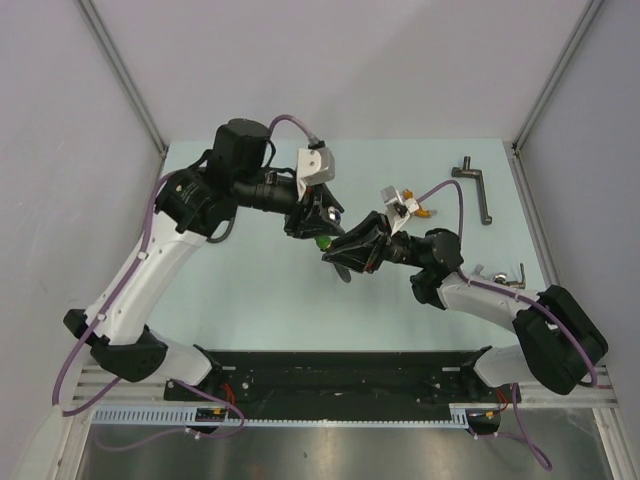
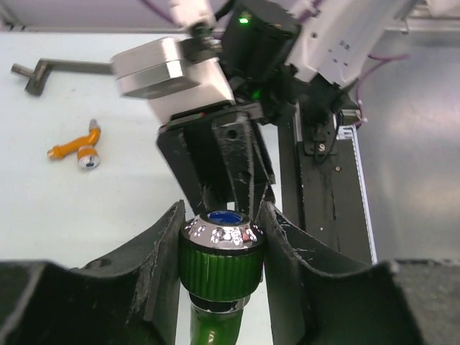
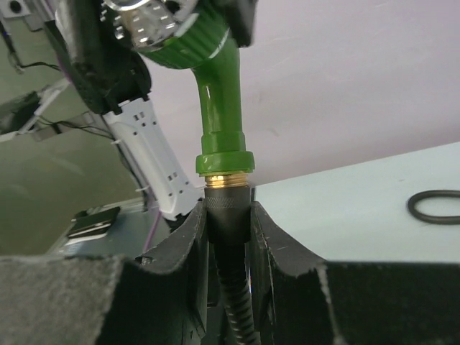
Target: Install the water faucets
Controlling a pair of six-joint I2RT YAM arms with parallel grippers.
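The green faucet (image 1: 323, 241) is held in the air between both grippers above the table's middle. My left gripper (image 2: 221, 215) is shut on its ribbed green head with the silver cap (image 2: 221, 248). My right gripper (image 3: 228, 212) is shut on the black hose's end fitting (image 3: 228, 215). The green faucet's neck (image 3: 221, 93) sits on the fitting's brass thread, and the ribbed hose (image 3: 241, 309) runs down between the fingers. The orange faucet (image 2: 75, 147) lies loose on the table; in the top view (image 1: 421, 211) it shows beside the right wrist.
A black L-shaped metal piece (image 1: 476, 185) lies at the back right, also in the left wrist view (image 2: 65, 68). A black ring (image 3: 435, 207) lies on the table. A small silver part (image 1: 502, 277) sits by the right arm. A black rail (image 1: 340, 370) runs along the near edge.
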